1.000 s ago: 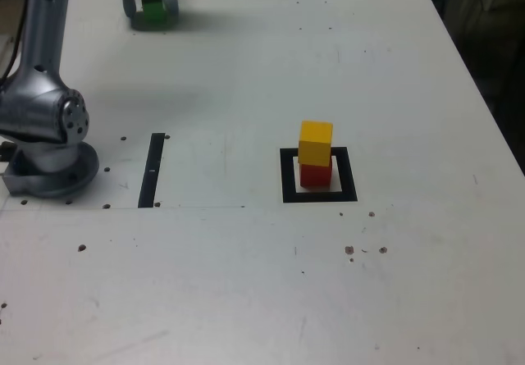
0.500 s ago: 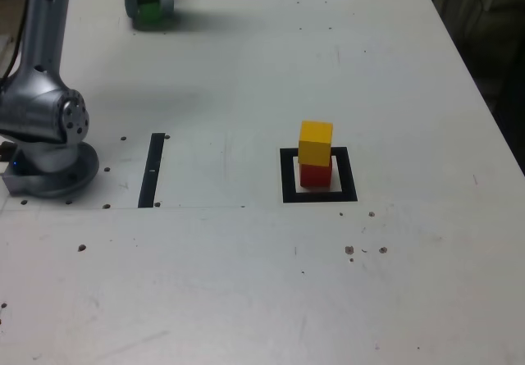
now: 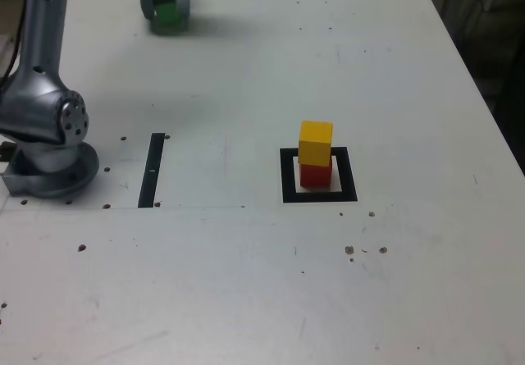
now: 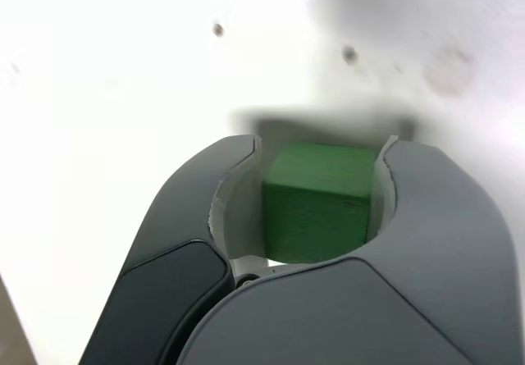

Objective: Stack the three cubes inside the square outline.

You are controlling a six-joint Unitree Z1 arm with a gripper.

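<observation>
A: Where is the green cube [image 3: 165, 14] at this moment?

B: It sits between the jaws of the gripper [image 3: 165, 8], at the far side of the tabletop [image 3: 246, 283]. From the outline [image 3: 319, 175] it is far behind and toward the exterior view's left.

A: Are the jaws closed on it?

B: Yes. In the wrist view the green cube [image 4: 319, 202] fills the gap of the gripper [image 4: 320, 148], and each jaw presses one side of it. The jaws stand narrow, holding the cube. Beyond the cube there is a dark shadow on the white surface, so the cube seems a little above the tabletop, but I cannot tell this for sure.

A: And the other two cubes?

B: The red cube [image 3: 315, 175] stands inside the outline, on the pale centre. The yellow cube [image 3: 316, 142] rests on top of the red one, turned a little against it, so the edges do not match exactly.

A: What else is near the outline?

B: A narrow black strip [image 3: 152, 169] lies flat on the tabletop, well apart from the outline, toward the exterior view's left. Further that way from the strip stands the grey base of the arm [image 3: 51, 148]. Some small dark holes are in the tabletop in front of the outline.
</observation>
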